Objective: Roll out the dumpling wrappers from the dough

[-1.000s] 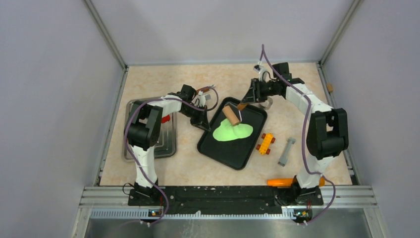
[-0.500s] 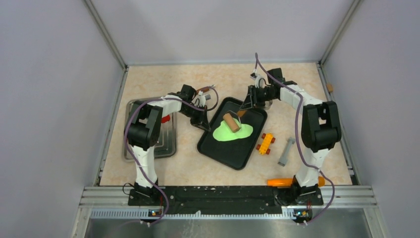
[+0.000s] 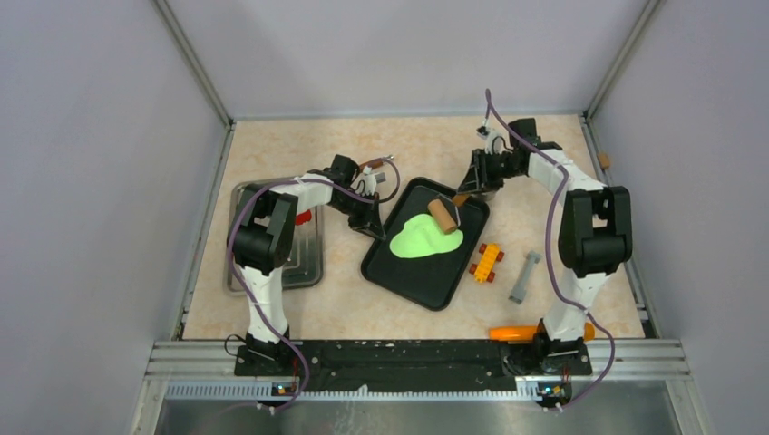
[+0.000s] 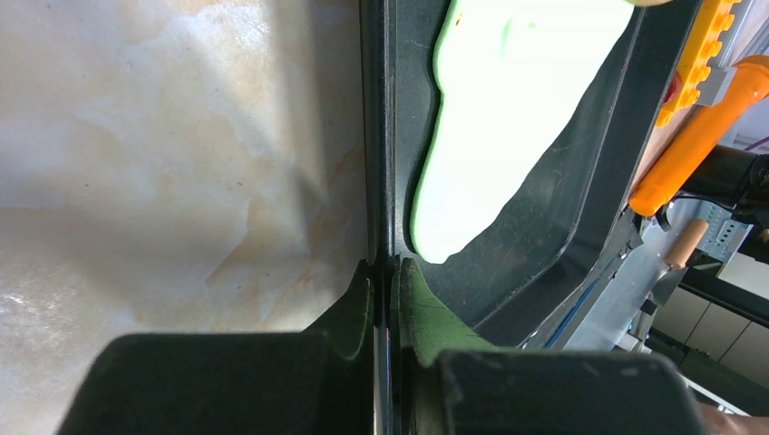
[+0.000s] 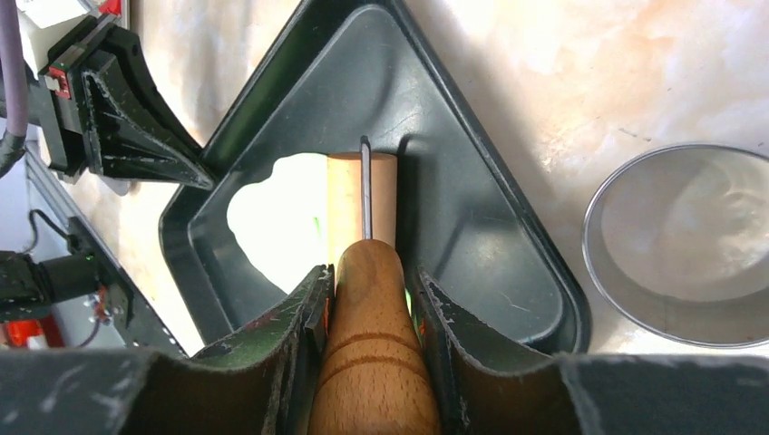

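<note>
- L arm: left pincer point(image 4: 385, 283) clamped shut on rim of black rectangular plastic tray point(image 3: 426, 285), on the side facing tabletop's point(image 3: 299, 145) left edge; rim sits btwn its fingers point(image 4: 358, 304).
- Black tray lies skewed at mid tabletop.
- Flattened blob of soft lime-green dough point(image 3: 419, 241) lies inside black tray, in the half toward far edge; ragged outline.
- R arm: right pincer point(image 5: 367, 281) grips handle of small wooden rolling pin point(image 5: 363, 195). Barrel rests on dough's right-hand end, partly over bare tray floor.
- Round shiny metal ring point(image 5: 680, 245) on tabletop just beside black tray, not touching.
- Steel tray point(image 3: 304, 263) by left edge, under L arm.
- Yellow-orange toy block point(image 3: 487, 262) & grey piece point(image 3: 524, 277) on tabletop, right of black tray.
</note>
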Robot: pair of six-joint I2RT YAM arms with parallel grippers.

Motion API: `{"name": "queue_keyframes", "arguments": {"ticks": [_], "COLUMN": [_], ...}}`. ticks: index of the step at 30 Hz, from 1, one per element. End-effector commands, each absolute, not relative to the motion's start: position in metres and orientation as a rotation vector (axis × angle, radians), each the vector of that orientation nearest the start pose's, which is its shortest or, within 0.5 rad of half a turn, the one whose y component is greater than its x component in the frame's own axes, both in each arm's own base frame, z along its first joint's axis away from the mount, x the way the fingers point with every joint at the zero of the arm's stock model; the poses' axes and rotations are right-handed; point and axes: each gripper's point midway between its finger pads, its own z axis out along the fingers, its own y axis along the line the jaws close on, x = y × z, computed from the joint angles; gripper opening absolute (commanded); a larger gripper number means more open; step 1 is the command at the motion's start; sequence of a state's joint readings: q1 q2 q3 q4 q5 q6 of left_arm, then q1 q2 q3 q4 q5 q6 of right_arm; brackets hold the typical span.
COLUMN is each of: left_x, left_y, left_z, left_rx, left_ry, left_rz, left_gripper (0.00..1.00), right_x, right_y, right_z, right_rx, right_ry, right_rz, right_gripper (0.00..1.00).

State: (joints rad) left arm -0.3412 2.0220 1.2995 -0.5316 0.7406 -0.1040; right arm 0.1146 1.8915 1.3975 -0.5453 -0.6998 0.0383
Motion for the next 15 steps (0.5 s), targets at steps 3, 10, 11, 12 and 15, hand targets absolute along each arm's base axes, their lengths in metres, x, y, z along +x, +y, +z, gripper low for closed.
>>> {"name": "queue_keyframes", "arguments": {"ticks": [3, 10, 11, 12, 15], "left_x": [0.318, 0.322, 0.321, 0.322, 0.321], "left_y": [-0.239, -0.242, -0.242, -0.242, -0.241], "left_z": [0.032, 0.034, 0.034, 0.035, 0.036], "left_rx": [0.513, 0.513, 0.513, 0.513, 0.516], "left_ry": [2.733, 2.728, 2.728, 2.727, 2.724], "left_rz": [-1.135, -1.158, -1.156, -1.155, -1.148], "left_gripper": [0.00, 0.00, 0.00, 0.00, 0.00], "right_x": [0.395, 0.357, 0.356, 0.358, 0.369], "right_y": [0.201, 0.253, 0.253, 0.252, 0.241], "right_z": [0.177, 0.162, 0.151, 0.142, 0.110], "right_rx": [-0.605, -0.545, -0.528, -0.502, -0.427], "right_ry": [2.253, 2.312, 2.345, 2.374, 2.479], "right_rz": [1.097, 1.334, 1.319, 1.299, 1.162], "right_gripper": [0.00, 0.00, 0.00, 0.00, 0.00]}}
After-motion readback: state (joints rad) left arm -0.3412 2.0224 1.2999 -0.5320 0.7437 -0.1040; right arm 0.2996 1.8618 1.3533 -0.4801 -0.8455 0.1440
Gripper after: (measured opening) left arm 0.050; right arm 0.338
